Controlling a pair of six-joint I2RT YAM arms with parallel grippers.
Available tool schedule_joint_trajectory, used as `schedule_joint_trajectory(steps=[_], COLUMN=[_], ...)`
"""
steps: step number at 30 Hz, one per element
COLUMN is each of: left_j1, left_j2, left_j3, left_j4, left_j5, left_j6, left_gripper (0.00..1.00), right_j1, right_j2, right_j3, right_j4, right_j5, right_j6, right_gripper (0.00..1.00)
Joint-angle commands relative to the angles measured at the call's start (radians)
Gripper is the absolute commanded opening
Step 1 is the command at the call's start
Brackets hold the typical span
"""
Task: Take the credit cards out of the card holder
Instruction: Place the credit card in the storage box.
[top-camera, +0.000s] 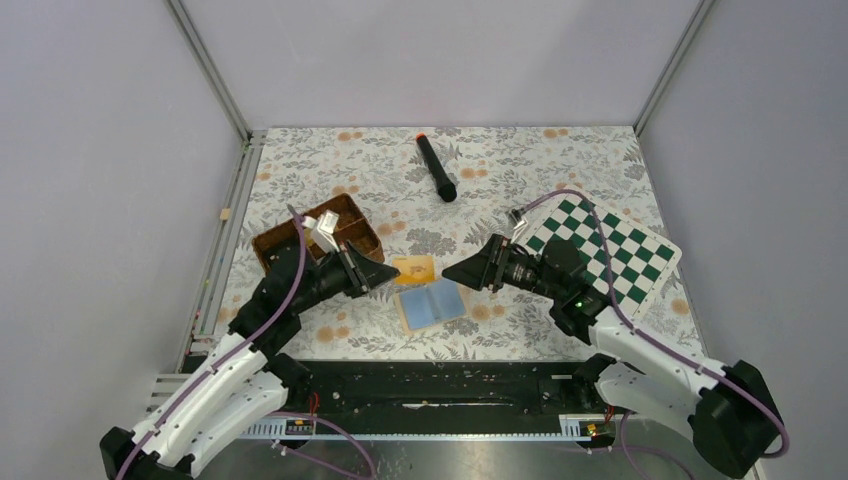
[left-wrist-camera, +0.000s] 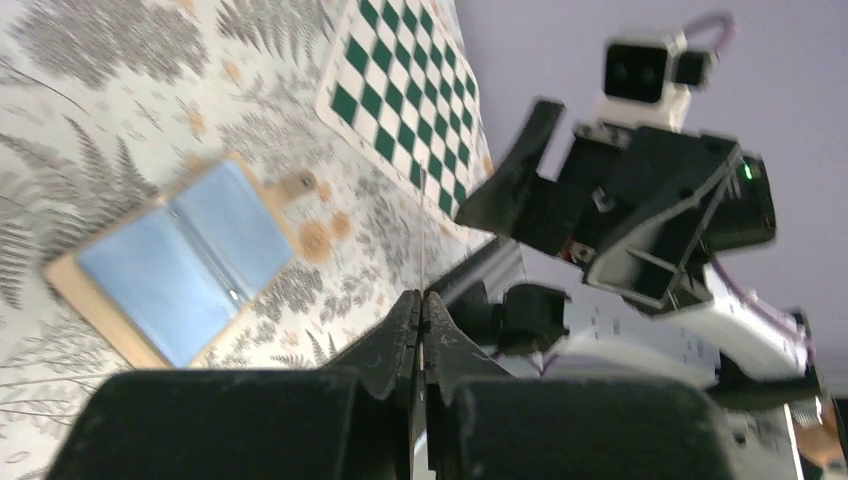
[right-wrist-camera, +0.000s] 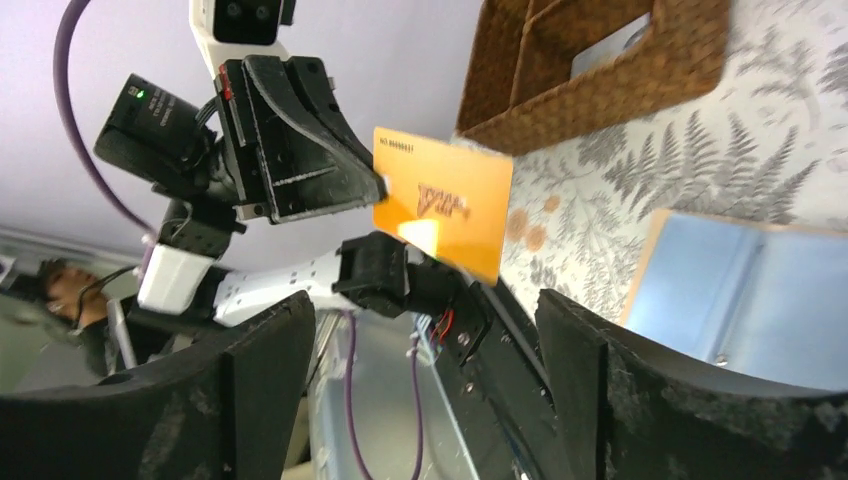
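The tan card holder (top-camera: 432, 305) lies open on the floral cloth, with light blue faces showing inside; whether these are cards I cannot tell. My left gripper (top-camera: 392, 272) is shut on the edge of the yellow-gold card (top-camera: 415, 270) and holds it above the cloth, just behind the holder. In the right wrist view the card (right-wrist-camera: 445, 200) hangs from the left gripper's fingers (right-wrist-camera: 320, 170). In the left wrist view the shut gripper (left-wrist-camera: 421, 298) shows the card edge-on, and the holder (left-wrist-camera: 170, 265) lies below left. My right gripper (top-camera: 452, 272) is open and empty, facing the card, fingers (right-wrist-camera: 270, 380) wide apart.
A brown woven partitioned basket (top-camera: 345, 212) stands behind the left arm, with a pale object in it. A green-white chequered board (top-camera: 620, 250) lies under the right arm. A black flashlight with an orange tip (top-camera: 435, 168) lies at the back.
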Motion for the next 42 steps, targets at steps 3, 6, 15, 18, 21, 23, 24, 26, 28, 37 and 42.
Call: schedule_joint_trajectory(steps=[3,6,15,18,21,23,24,26,28,37,42], left_j1=[0.161,0.272,0.489,0.555,0.573,0.579,0.58,0.592,0.594,0.629,0.636], left_j2=[0.032,0.095,0.246,0.314,0.357,0.386,0.406,0.444,0.47,0.656,0.718], left_j3=[0.146,0.189,0.258,0.325,0.346,0.346,0.346,0.339,0.317,0.355,0.379], left_j4=[-0.081,-0.115,-0.086,-0.161,-0.155,-0.127,-0.119,-0.107,-0.071,-0.006,0.012], left_j5=[-0.15,-0.209,-0.293,-0.32,-0.349,-0.349,-0.349,-0.343,-0.307,-0.283,-0.261], left_j6=[0.09,0.122,0.13,0.143,0.17,0.187,0.192,0.182,0.169,0.235,0.232], left_gripper=[0.0,0.0,0.0,0.0,0.0,0.0,0.0,0.0,0.0,0.0,0.0], right_j1=[-0.012,-0.012,-0.011,-0.012,-0.011,-0.011,-0.011,-0.011,-0.012,-0.012,-0.014], right_j2=[-0.134,-0.154,-0.247,-0.3,-0.305,-0.29,-0.28,-0.252,-0.213,0.027,0.117], right_j3=[0.131,0.139,0.217,0.277,0.389,0.457,0.477,0.505,0.536,0.762,0.836], right_j4=[-0.31,-0.371,-0.833,-0.978,-1.123,-1.179,-1.197,-1.206,-1.208,-1.265,-1.282], right_j5=[0.183,0.19,0.267,0.264,0.266,0.287,0.294,0.308,0.314,0.29,0.296], right_j6=[-0.122,-0.136,-0.226,-0.193,-0.192,-0.224,-0.24,-0.266,-0.284,-0.384,-0.429], right_gripper=[0.9,0.99,1.0,1.0,0.99,0.99,1.0,0.99,0.99,0.99,0.99])
